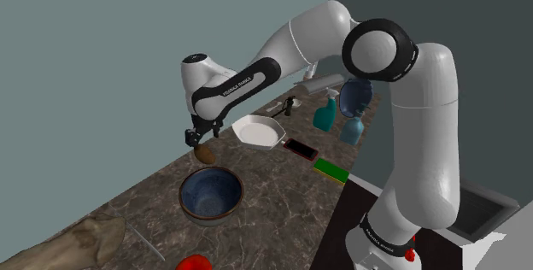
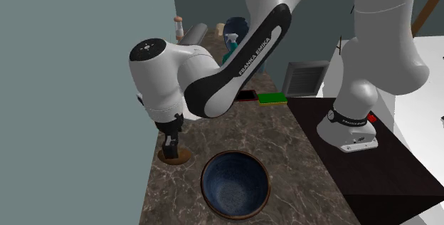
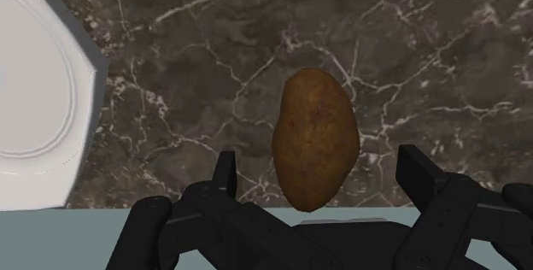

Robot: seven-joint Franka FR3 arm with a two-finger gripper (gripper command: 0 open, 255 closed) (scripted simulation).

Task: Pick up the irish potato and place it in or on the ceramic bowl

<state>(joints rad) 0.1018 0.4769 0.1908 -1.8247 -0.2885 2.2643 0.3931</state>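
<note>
Hovering over the potato point(image 3: 314, 136) on the counter point(image 3: 171, 72), the gripper point(image 3: 318, 170) holds its fingers point(image 3: 224, 179) apart, touching nothing; the bowl point(image 1: 211, 193) sits near.

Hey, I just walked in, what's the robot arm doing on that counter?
The arm is going for the potato, which lies on the dark marble counter. Its black gripper hangs right over the potato with the fingers open, one on each side and not touching it, so nothing is held yet. The dark blue bowl it is meant for sits empty close by on the same counter.
</note>
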